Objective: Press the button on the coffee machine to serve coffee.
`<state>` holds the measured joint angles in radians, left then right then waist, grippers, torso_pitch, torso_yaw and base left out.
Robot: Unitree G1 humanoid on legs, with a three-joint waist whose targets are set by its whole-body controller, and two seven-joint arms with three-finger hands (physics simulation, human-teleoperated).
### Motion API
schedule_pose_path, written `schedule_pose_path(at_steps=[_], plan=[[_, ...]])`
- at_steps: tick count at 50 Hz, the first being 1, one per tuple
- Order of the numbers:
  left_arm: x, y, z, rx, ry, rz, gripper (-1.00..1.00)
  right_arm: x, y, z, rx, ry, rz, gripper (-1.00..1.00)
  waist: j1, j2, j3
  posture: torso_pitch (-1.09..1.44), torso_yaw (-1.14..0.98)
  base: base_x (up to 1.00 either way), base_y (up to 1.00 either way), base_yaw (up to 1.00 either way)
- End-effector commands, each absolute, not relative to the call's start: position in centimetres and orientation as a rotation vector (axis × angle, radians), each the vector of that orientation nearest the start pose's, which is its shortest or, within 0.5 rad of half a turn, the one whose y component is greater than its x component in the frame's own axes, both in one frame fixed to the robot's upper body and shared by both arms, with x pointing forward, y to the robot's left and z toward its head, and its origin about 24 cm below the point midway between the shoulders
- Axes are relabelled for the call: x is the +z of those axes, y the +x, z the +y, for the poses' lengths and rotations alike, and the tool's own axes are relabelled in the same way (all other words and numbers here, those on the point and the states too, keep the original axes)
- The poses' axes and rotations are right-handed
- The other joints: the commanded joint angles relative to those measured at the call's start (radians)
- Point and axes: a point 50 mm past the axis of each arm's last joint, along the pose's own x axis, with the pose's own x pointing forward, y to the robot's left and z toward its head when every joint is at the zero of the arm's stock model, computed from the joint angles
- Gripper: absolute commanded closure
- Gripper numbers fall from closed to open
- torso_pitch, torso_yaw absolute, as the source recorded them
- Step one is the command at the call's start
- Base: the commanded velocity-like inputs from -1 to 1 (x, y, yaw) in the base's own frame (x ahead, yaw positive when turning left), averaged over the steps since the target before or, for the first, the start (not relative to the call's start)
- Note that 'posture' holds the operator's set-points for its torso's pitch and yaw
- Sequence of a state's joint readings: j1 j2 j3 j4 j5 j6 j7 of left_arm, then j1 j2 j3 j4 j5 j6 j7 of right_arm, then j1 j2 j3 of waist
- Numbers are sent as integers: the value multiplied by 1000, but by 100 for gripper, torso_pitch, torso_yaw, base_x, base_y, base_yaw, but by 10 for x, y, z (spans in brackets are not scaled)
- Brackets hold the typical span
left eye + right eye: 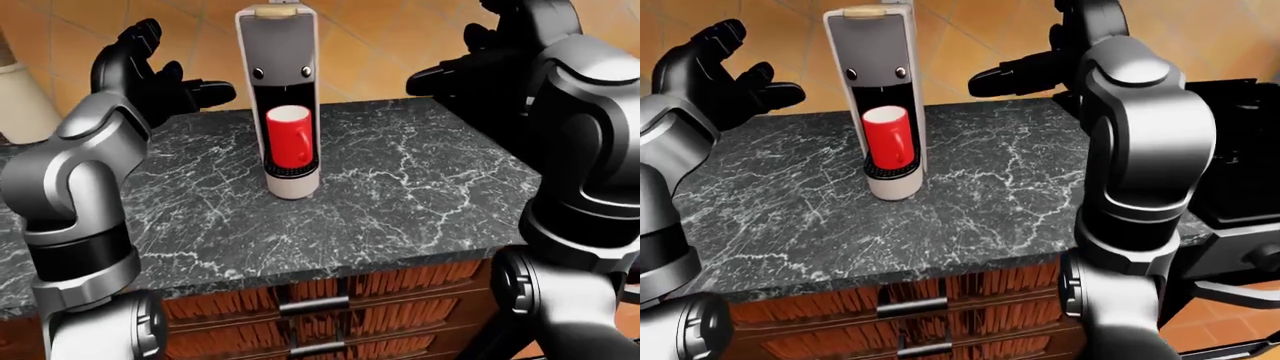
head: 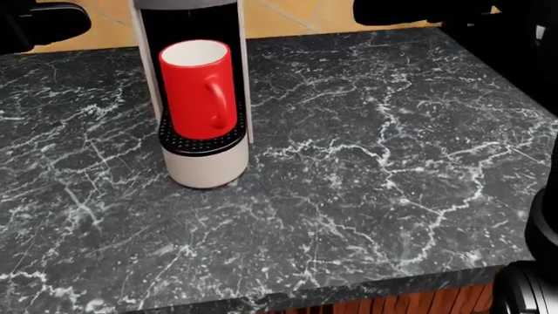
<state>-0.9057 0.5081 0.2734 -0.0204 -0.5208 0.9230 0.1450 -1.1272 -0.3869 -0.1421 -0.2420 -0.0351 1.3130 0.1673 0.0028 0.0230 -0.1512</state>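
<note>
Coffee machine (image 1: 280, 97) stands upright on the dark marble bench (image 1: 400, 195), between the two raised hands. Red mug (image 1: 290, 136) sits in its bay on the black drip grille, handle toward the view's right in the head view. Two small dark round buttons (image 1: 282, 73) on the machine's face just above the bay; a beige tab on its top.

Left hand (image 1: 150, 71) is up to the left of the machine, fingers (image 1: 205, 91) spread open, holding nothing, tips pointing toward the machine's upper part but apart from it, a clear gap between. Buttons sit to the right of those fingertips, at about their height.

Right hand (image 1: 1040, 64) is up on the machine's other side, fingers (image 1: 995, 75) stretched out toward it, open, empty, not touching. The buttons lie to the left of those tips, near their level. The mug is below and inward of both sets of fingers.

Head view looks down on the mug and bench, only dark edges of both hands at its top corners.

Under the bench: reddish wooden drawers (image 1: 320, 300) with dark handles. A black appliance (image 1: 1240, 150) shows at the right edge of the right-eye view. Tan tiled wall behind.
</note>
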Motion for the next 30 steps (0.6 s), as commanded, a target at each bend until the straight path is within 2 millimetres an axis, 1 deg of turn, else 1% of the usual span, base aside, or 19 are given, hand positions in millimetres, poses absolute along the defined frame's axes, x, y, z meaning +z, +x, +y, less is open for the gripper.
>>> schedule_pose_path(at_steps=[1,7,9,11,13,15,22,25,28,30], plan=[[301,334,224,53,-95,-171,-100,346,311,-173,-30,-220,-155,-100,0,1,-23,-31,0,0,0,0],[303,332,221,45,-95,-171,-100,341,312,-171,-22,-214,-152,-100,0,2,-66,-37,0,0,0,0],[298,335,221,45,-93,-168,-100,342,312,-171,-24,-214,-152,-100,0,2,-82,-39,0,0,0,0],[301,334,221,45,-92,-171,-100,343,312,-171,-22,-214,-154,-100,1,2,-97,-41,0,0,0,0],[298,336,221,45,-92,-173,-100,343,312,-171,-23,-213,-154,-100,3,2,-108,-41,0,0,0,0],[301,334,220,46,-92,-175,-100,343,312,-171,-23,-214,-155,-100,4,2,-115,-41,0,0,0,0],[301,333,218,29,-88,-171,-100,342,312,-171,-23,-212,-156,-100,7,0,-137,-45,0,0,0,0],[303,330,217,23,-110,-175,-100,343,312,-171,-23,-212,-156,-100,9,0,-142,-45,0,0,0,0],[301,328,214,0,-106,-173,-100,344,312,-171,-23,-213,-157,-100,10,0,-143,-45,0,0,0,0],[304,325,213,-9,-118,-175,-100,345,311,-171,-22,-213,-158,-100,11,0,-143,-45,0,0,0,0]])
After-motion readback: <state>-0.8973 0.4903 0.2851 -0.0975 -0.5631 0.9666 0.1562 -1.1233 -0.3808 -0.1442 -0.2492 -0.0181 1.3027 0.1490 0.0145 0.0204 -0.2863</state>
